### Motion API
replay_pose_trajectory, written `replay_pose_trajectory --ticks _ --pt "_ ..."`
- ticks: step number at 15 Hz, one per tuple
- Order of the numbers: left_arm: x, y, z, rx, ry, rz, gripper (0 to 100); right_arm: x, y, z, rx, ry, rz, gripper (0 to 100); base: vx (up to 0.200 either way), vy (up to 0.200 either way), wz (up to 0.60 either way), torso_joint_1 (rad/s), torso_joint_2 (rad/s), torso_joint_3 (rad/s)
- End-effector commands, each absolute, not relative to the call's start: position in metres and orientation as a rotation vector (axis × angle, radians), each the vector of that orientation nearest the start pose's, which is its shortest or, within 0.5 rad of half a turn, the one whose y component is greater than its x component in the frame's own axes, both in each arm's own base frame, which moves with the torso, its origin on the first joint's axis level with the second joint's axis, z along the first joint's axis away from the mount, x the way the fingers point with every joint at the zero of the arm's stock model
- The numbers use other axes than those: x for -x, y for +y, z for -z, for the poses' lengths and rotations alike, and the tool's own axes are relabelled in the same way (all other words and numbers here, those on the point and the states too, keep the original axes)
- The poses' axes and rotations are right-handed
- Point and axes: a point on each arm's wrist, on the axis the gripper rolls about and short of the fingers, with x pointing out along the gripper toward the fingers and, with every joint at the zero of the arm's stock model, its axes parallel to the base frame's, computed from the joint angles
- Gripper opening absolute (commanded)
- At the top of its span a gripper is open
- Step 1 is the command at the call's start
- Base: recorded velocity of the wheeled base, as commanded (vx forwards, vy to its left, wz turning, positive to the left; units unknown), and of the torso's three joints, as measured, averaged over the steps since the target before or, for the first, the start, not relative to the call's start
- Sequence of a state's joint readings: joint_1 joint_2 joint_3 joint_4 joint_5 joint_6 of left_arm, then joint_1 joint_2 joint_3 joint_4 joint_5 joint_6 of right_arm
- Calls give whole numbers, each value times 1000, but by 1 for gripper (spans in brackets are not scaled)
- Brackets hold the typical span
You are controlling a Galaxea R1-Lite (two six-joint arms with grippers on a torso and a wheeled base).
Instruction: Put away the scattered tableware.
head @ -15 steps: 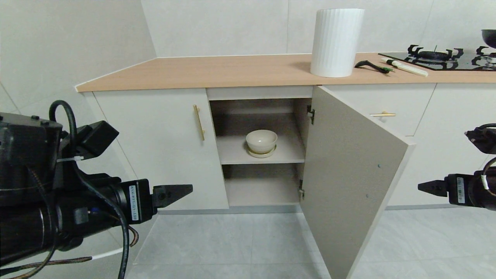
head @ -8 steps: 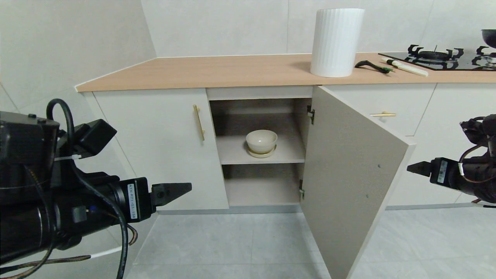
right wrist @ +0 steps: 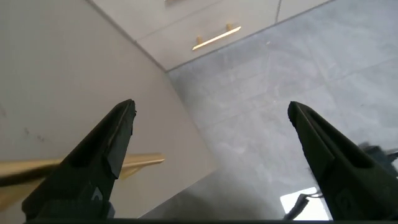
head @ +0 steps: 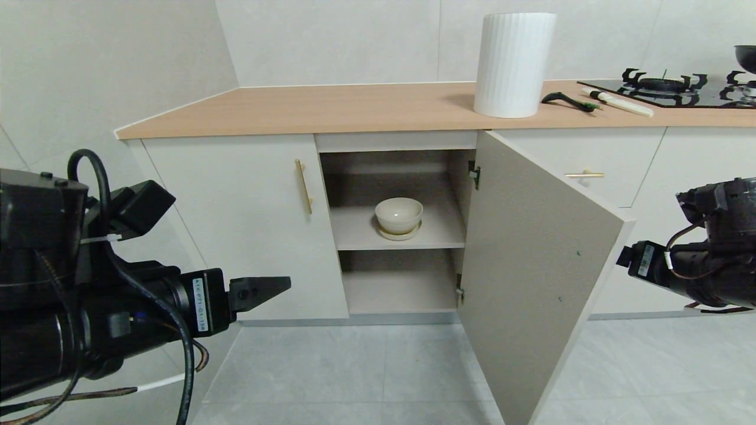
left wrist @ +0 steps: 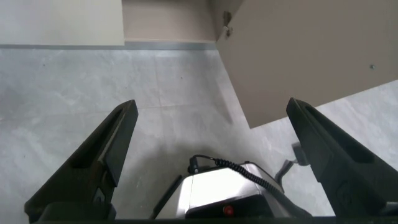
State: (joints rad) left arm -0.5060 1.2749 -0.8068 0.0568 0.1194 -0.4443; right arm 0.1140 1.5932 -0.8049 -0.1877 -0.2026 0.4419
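1. Since the earlier frames, our right arm has swung in toward the beige flat-panel cabinet door [head: 531, 265]. Its tip, seen earlier pointing in from well right of the door, is now tucked behind the door's free edge in the head view. Our left arm has barely shifted, and the tableware has not moved.
2. We see the cream ceramic bowl [head: 398, 213] upright on its matching saucer [head: 399, 235]. The pair sits on the upper shelf [head: 354, 227] of the open cabinet, so we judge it already stowed.
3. A black-handled utensil [head: 567, 100] and a long white utensil [head: 617, 101] lie on the wooden counter [head: 325, 109], to the right of the cabinet.
4. We judge that the coming move turns on the door. It stands swung out toward us, hinged on the cabinet's right side, with its outer face turned to our right arm.
5. Our right gripper [right wrist: 210, 109] has its fingers spread wide and holds nothing. It sits near that outer face. The slim gold bar handle [right wrist: 140, 163] ends in the gap between the fingers, close by one of them.
6. Our left gripper [head: 260, 292] is also spread and empty. It hangs low before the closed left door, well apart from the open one, so the right arm is the nearer.
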Motion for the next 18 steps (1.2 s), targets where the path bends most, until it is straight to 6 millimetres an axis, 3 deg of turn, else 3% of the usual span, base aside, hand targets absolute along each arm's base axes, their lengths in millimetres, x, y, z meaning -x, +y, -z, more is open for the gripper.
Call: replay_pose_trajectory --ticks 1,11,15,18 --pt "-168 -90 -224 268 574 258 100 -268 33 -168 -332 580 196 100 0 0 0 0 0 0" --pt "-169 -91 -225 270 573 258 100 -258 85 -155 -343 649 50 100 0 0 0 0 0 0" --pt "-169 -91 -227 275 554 263 100 -267 110 -147 -335 673 -41 100 0 0 0 0 0 0" --pt "-170 -91 -226 271 560 262 100 -278 132 -157 -268 666 -205 100 0 0 0 0 0 0"
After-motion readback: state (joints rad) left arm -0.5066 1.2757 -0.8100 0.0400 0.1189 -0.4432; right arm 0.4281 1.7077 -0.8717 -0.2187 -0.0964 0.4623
